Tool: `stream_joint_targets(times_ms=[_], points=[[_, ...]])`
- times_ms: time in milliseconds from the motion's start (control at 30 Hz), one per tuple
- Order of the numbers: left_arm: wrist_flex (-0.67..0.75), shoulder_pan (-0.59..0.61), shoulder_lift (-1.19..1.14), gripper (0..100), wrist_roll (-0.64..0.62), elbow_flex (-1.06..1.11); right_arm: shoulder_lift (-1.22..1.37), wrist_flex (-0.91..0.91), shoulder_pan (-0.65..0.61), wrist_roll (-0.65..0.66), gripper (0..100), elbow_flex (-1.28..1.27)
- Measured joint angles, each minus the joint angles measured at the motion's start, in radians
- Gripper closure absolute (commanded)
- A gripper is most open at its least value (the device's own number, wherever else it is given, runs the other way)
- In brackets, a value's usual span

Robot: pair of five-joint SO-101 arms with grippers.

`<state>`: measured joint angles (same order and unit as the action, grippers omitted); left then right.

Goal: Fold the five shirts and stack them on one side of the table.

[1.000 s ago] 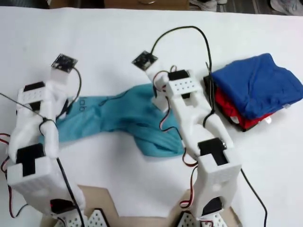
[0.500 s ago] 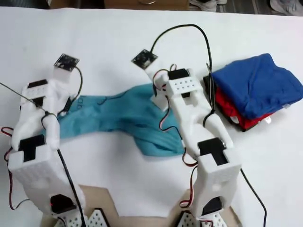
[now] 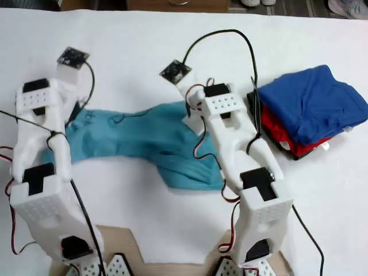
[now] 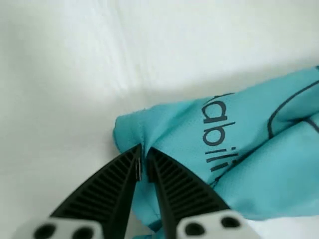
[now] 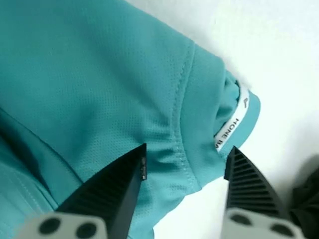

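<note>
A teal shirt (image 3: 144,141) lies stretched across the middle of the white table (image 3: 138,52), partly folded and wrinkled. My left gripper (image 4: 143,158) is shut on a pinch of the teal shirt (image 4: 234,144) at its edge near the printed letters; in the high view the left gripper (image 3: 70,118) sits at the shirt's left end. My right gripper (image 5: 187,162) is open, its black fingers straddling the hem of the teal shirt (image 5: 99,74) beside a white label (image 5: 230,127). The right gripper (image 3: 191,118) hangs over the shirt's right end.
A stack of folded shirts stands at the table's right side, a blue shirt (image 3: 313,103) on top of a red shirt (image 3: 276,131) and a dark one beneath. Cables run over the table behind the arms. A brown board (image 3: 123,244) lies at the front edge.
My left arm has moved toward the back left with the shirt's edge in its gripper, pulling the teal shirt flatter and longer. The right arm has stayed in place.
</note>
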<state>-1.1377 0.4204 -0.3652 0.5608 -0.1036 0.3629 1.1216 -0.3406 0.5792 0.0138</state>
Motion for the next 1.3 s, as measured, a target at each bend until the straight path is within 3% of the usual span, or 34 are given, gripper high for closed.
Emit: stream_joint_targets(times_ms=[567,800,1067,1300], points=[[-0.061,-0.048,-0.008,98,-0.012,-0.267,0.000,0.025,-0.002,0.002,75.5,-0.189],[-0.046,-0.048,-0.049,98,-0.012,-0.292,-0.009,0.025,0.055,0.127,75.5,-0.252],[0.014,-0.023,-0.230,98,-0.012,-0.292,0.000,0.032,0.210,0.212,75.5,-0.143],[0.044,-0.015,-0.239,97,-0.012,-0.328,0.000,0.098,0.199,0.210,75.5,-0.018]])
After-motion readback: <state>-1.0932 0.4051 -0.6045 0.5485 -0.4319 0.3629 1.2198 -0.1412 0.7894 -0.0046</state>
